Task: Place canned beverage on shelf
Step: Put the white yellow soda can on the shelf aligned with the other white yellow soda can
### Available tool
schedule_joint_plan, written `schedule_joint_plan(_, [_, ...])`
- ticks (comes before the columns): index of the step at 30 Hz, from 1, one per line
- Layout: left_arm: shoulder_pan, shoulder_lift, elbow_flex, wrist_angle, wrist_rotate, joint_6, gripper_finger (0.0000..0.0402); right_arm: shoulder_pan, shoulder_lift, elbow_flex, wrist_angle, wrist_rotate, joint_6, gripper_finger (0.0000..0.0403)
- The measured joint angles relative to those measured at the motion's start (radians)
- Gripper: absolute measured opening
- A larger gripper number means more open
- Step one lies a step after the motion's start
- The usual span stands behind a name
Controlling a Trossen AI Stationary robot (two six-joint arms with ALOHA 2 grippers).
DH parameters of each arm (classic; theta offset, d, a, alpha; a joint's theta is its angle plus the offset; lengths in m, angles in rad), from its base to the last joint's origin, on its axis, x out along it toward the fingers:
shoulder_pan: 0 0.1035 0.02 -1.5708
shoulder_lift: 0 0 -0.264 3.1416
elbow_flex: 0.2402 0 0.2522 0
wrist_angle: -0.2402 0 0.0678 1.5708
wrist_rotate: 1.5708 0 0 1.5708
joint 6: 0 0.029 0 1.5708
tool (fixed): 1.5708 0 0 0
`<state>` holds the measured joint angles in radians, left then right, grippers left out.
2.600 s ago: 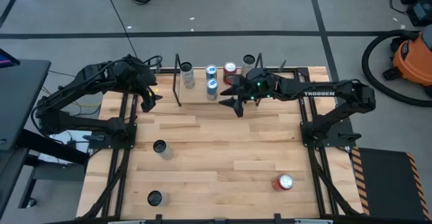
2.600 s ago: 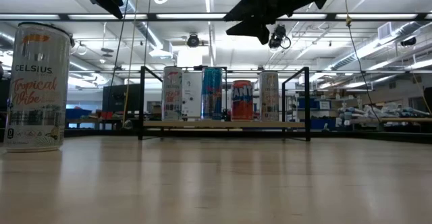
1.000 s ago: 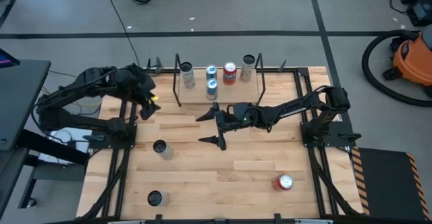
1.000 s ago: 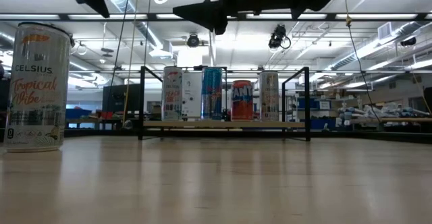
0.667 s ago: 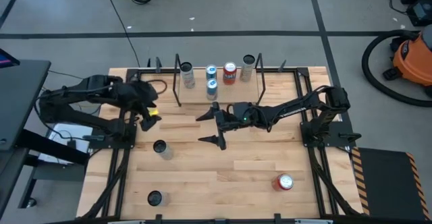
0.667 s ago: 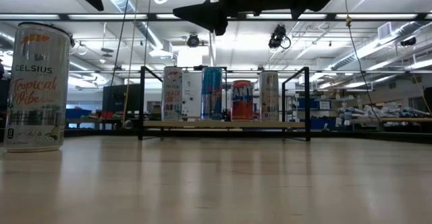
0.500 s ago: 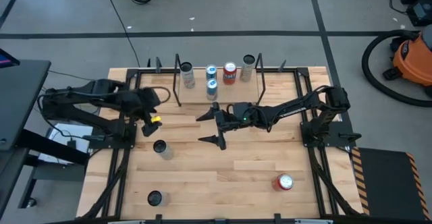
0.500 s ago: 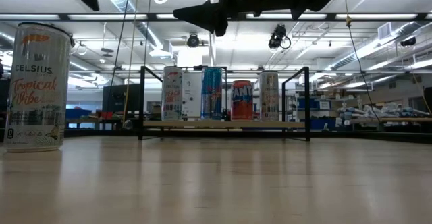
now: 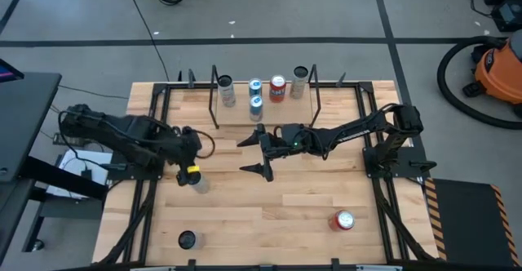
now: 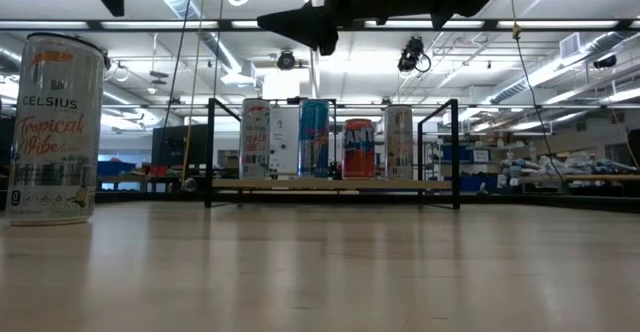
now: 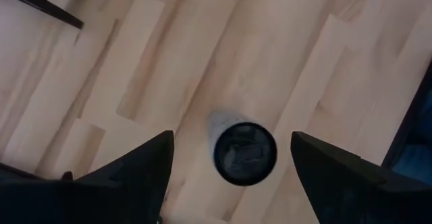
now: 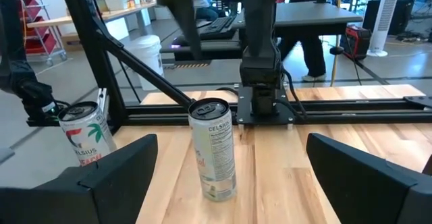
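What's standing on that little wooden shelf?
The shelf holds five upright cans: four in a back row and one in front. From table level only four show; the fifth is hidden.

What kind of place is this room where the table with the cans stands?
Probably a robotics lab or workshop. The wooden table carries two dark arms and a small shelf of cans, an orange shop vacuum sits on the taped concrete floor, and workbenches stand under strip lights behind.

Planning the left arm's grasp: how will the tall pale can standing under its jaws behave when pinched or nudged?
The tall pale can is slim and upright on smooth wood, so a sideways nudge would probably tip it, then it would roll. Its thin metal wall looks smooth and may slip or dent under a hard pinch. The left gripper hangs open above it.
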<state>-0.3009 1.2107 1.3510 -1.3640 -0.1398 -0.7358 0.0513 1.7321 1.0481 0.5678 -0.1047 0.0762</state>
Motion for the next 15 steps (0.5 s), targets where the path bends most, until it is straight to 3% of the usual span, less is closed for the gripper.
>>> schedule_joint_plan(15, [-0.091,0.08,0.0,-0.006,0.0,-0.073,0.03,0.004,0.0,0.0,0.0,0.0,0.011,0.0389])
